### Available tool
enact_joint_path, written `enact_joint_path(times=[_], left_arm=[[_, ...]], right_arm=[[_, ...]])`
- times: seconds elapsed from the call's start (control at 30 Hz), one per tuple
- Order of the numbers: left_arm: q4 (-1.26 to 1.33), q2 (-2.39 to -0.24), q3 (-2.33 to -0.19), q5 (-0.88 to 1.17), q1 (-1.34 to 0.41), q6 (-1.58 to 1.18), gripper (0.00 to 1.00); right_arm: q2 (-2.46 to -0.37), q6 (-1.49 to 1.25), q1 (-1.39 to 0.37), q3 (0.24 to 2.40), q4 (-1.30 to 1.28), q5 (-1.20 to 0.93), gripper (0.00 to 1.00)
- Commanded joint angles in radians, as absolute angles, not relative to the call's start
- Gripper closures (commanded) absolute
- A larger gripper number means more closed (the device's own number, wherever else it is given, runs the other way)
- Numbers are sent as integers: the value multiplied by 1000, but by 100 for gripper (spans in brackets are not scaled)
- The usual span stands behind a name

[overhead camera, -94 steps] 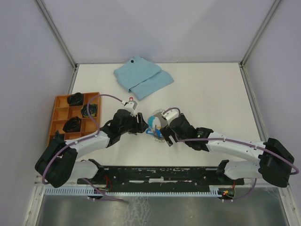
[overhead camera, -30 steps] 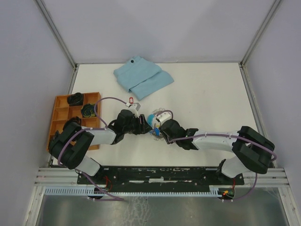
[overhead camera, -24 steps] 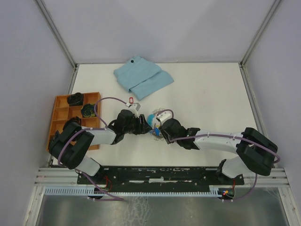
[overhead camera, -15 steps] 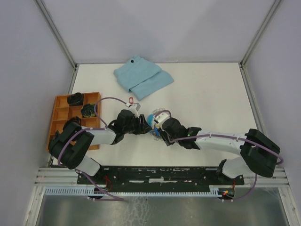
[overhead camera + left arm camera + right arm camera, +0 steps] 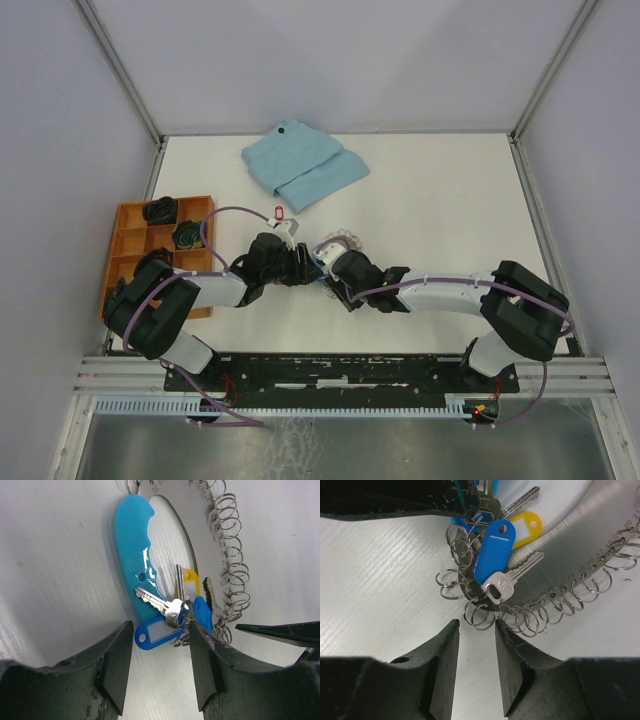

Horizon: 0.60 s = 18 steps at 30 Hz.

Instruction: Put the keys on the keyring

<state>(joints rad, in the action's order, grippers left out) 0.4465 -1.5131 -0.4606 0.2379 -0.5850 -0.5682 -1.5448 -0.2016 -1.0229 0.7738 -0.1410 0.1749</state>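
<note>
Your left end effector (image 5: 160, 630) has its jaws apart. They sit either side of a blue tag (image 5: 152, 635) without clamping it. Your right end effector (image 5: 476, 625) is also apart, with a wire ring between its tips. The keyring (image 5: 335, 245) lies flat on the table (image 5: 450, 200), midway between the left and right edges and toward the near edge. The keys (image 5: 499, 589) are bunched at one end of it.
</note>
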Motion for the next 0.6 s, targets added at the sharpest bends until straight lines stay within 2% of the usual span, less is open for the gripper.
enact_joint_path(times=[0.0, 0.17, 0.23, 0.47, 0.57], left_arm=[[426, -1522, -450, 225, -589, -590, 44], [425, -1520, -451, 224, -589, -589, 44], [424, -1518, -451, 224, -589, -589, 44], [431, -1428, -423, 182, -586, -574, 42], [440, -1351, -404, 162, -585, -543, 39]], right_arm=[[-1579, -183, -1030, 819, -95, 184, 57], [-1606, -172, -1030, 816, -95, 199, 57], [-1608, -165, -1030, 816, -99, 206, 60], [-1538, -121, -1028, 822, -144, 243, 98], [-1469, -94, -1021, 830, -179, 232, 99]])
